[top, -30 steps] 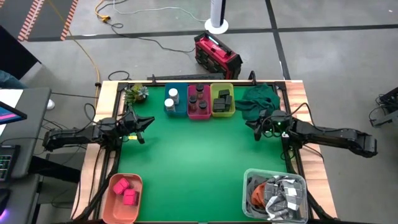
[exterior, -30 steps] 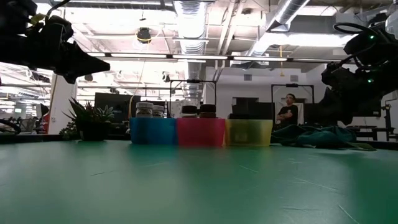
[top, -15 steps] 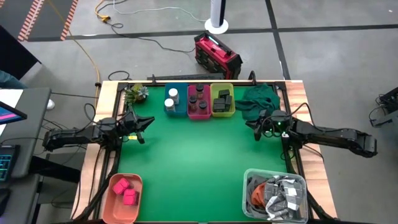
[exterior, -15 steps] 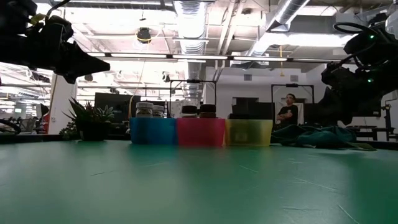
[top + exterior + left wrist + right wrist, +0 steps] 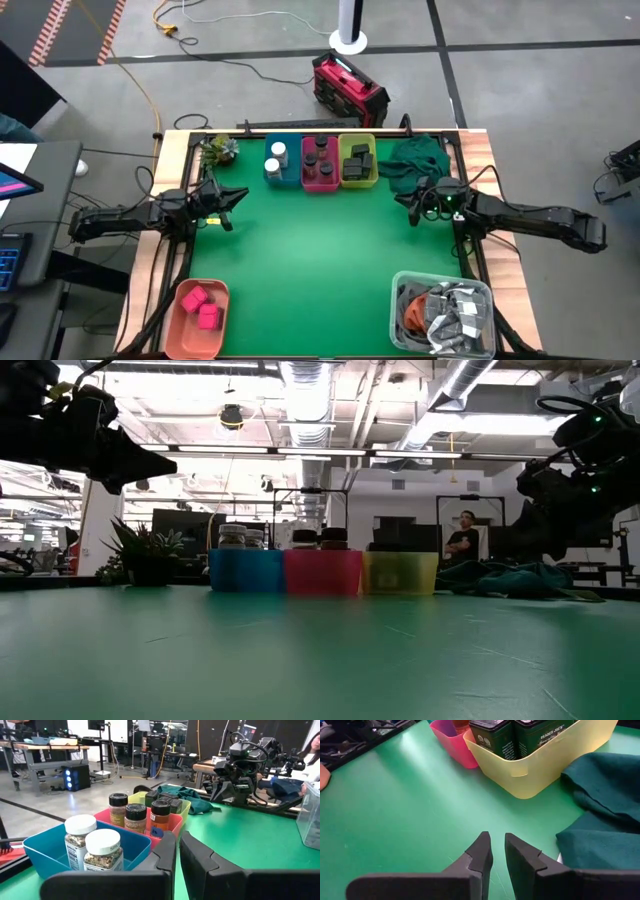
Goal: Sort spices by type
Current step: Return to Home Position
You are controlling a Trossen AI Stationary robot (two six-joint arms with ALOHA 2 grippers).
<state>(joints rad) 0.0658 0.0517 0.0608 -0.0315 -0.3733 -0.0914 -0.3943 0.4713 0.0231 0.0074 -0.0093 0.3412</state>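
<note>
Two white-capped jars (image 5: pixel 80 839), two pink blocks (image 5: pixel 208 316)

High view looks straight down; low view sits at surface (image 5: pixel 320 660) level, facing the far bins (image 5: pixel 322 574); both close wrist views share them.

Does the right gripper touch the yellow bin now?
Apart. In the right wrist view, bare green table lies between the right gripper and the yellow bin; the high view shows the same gap.
</note>
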